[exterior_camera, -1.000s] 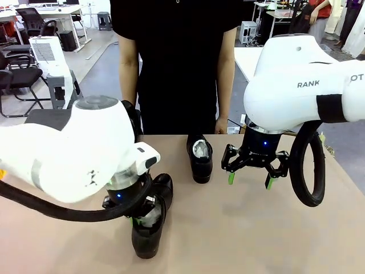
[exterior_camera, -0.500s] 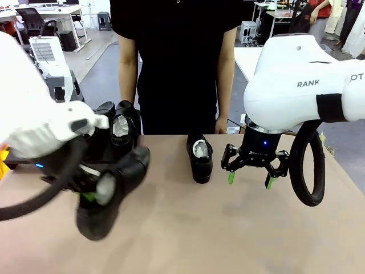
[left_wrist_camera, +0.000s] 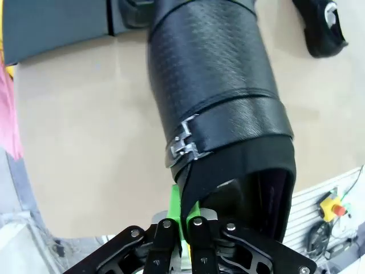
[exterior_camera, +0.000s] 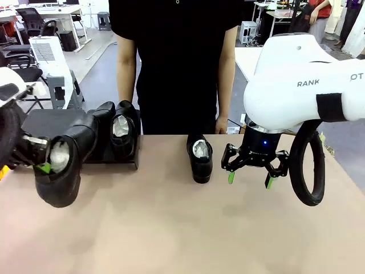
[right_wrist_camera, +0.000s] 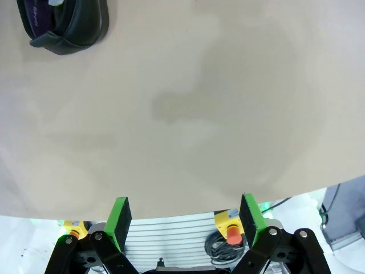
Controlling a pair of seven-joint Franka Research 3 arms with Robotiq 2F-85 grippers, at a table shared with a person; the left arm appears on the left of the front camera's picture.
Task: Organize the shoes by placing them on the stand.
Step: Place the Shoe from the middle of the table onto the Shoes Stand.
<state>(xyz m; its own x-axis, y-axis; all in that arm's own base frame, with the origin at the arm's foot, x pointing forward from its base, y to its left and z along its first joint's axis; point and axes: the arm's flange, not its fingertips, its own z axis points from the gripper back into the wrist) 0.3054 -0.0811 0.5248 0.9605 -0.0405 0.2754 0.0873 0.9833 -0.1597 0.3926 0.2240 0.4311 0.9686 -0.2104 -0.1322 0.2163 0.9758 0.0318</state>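
Looking across the table from the front, my left gripper (exterior_camera: 43, 167) sits at the far left edge, clamped on the heel rim of one of the shoes, the held shoe (exterior_camera: 63, 168). That shoe hangs tilted, its paper-stuffed opening facing the camera and its toe pointing up toward the stand (exterior_camera: 54, 121). Whether the toe touches the stand I cannot tell. Two more shoes stand on the stand's right part, just beside my held one. A fourth, the lone shoe (exterior_camera: 199, 158), lies on the table (exterior_camera: 188, 228) near the middle. My right gripper (exterior_camera: 249, 176) hangs just right of it with its fingers spread wide, holding nothing. A person (exterior_camera: 177, 57) in black stands at the far edge.

Through my left wrist camera, my left gripper (left_wrist_camera: 182, 225) has its fingers drawn narrow, with a green pad (left_wrist_camera: 175, 205) pressed on the edge of the held shoe (left_wrist_camera: 211, 85). A strap with a metal buckle (left_wrist_camera: 182, 145) crosses the shoe. Its toe reaches the top of the picture beside the stand (left_wrist_camera: 57, 23). The lone shoe (left_wrist_camera: 322, 28) lies well apart at the upper right.

Through my right wrist camera, my right gripper (right_wrist_camera: 186, 214) stands wide over the tan table (right_wrist_camera: 188, 114). The heel of the lone shoe (right_wrist_camera: 63, 23) shows in the upper left corner.
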